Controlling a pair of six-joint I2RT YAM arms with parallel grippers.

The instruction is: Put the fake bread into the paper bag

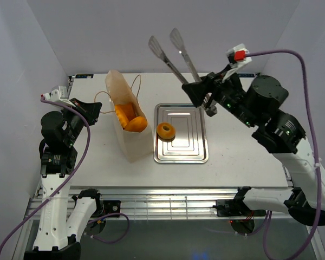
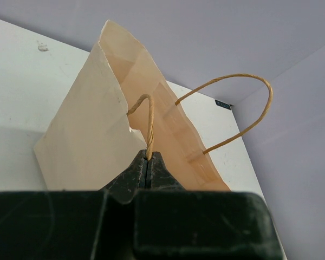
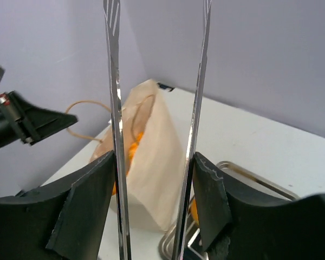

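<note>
The cream paper bag (image 1: 128,142) stands left of the tray, its mouth tipped toward the middle, with orange fake bread (image 1: 131,118) showing inside. A ring doughnut (image 1: 166,130) lies on the silver tray (image 1: 199,154). My left gripper (image 1: 95,106) is shut on the bag's near string handle (image 2: 149,122), the bag (image 2: 86,135) right ahead of it. My right gripper (image 1: 199,86) hovers above the tray's far edge, part open with the metal tongs (image 1: 168,63) between its fingers, whose two arms point up and spread apart. In the right wrist view the tongs (image 3: 115,81) frame the bag (image 3: 151,162).
The enclosure's walls rise behind and on both sides of the white table (image 1: 244,157). The bag's far handle (image 2: 249,103) loops free in the air. A corner of the tray (image 3: 249,176) shows below the right fingers.
</note>
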